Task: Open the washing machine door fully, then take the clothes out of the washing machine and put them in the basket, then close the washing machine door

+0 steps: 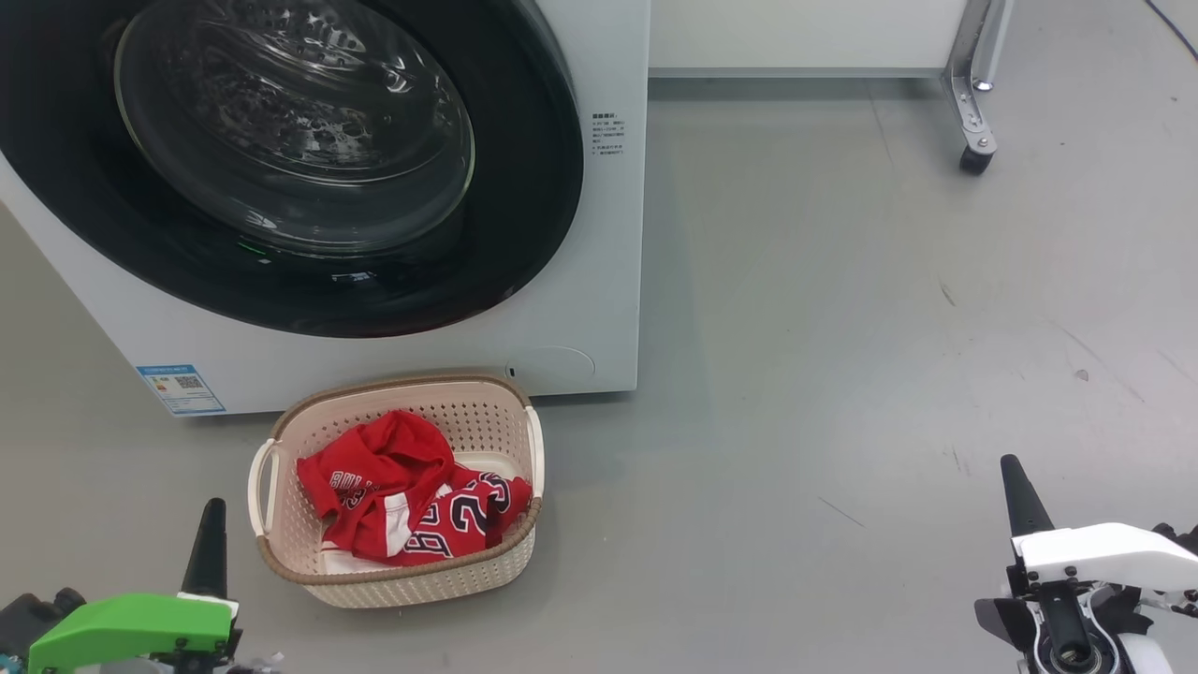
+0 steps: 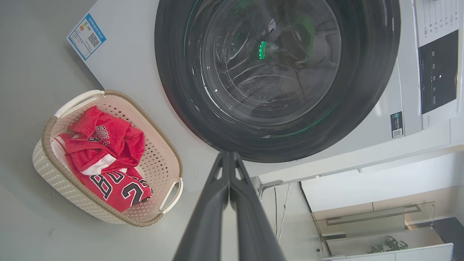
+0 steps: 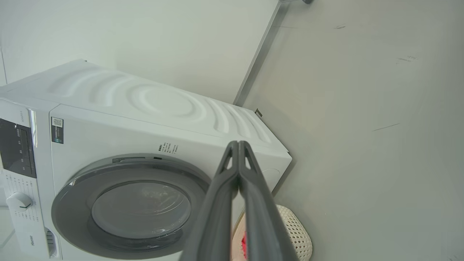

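The white washing machine (image 1: 599, 281) stands at the upper left, and its black-rimmed glass door (image 1: 290, 159) lies flat against the front, closed. The red jersey clothes (image 1: 412, 491) lie inside the cream basket (image 1: 281, 552) on the floor just in front of the machine. My left gripper (image 1: 208, 548) rests at the lower left beside the basket, fingers pressed together and holding nothing. My right gripper (image 1: 1020, 496) is at the lower right, far from the basket, also shut and empty. The left wrist view has the door (image 2: 279, 72) and the clothes (image 2: 108, 159) in the basket (image 2: 61, 181).
Grey floor (image 1: 842, 374) stretches to the right of the machine. A metal frame leg with a caster wheel (image 1: 975, 154) stands at the upper right near a white wall panel. The machine's control panel (image 2: 436, 78) and a knob (image 3: 20, 203) are on its front.
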Controlling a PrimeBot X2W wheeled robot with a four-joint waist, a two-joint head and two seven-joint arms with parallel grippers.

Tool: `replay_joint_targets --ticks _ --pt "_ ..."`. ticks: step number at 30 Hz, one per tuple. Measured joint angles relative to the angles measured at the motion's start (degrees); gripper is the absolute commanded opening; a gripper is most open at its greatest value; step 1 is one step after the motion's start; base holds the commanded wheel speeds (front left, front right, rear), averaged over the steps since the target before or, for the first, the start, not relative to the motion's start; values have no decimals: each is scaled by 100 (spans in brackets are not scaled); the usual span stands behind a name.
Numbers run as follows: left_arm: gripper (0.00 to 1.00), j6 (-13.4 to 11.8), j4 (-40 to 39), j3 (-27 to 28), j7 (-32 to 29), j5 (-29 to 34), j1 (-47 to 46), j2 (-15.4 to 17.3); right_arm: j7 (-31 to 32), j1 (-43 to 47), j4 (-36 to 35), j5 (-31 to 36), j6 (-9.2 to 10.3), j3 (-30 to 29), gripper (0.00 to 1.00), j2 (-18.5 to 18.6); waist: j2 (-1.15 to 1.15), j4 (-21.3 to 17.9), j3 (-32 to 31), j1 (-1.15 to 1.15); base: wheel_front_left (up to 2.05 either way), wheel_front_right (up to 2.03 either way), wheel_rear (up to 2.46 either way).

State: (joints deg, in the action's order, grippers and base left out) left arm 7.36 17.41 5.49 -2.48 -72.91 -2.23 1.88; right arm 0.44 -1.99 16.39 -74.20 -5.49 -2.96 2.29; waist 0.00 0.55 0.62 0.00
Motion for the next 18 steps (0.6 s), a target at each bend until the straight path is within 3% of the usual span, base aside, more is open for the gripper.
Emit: replay_joint_targets --ticks 18 --pt "0 0 -108 0 -353 -1337 -116 0 342 -110 -13 -1384 -100 -250 0 24 0 -42 -36 0 0 0 0"
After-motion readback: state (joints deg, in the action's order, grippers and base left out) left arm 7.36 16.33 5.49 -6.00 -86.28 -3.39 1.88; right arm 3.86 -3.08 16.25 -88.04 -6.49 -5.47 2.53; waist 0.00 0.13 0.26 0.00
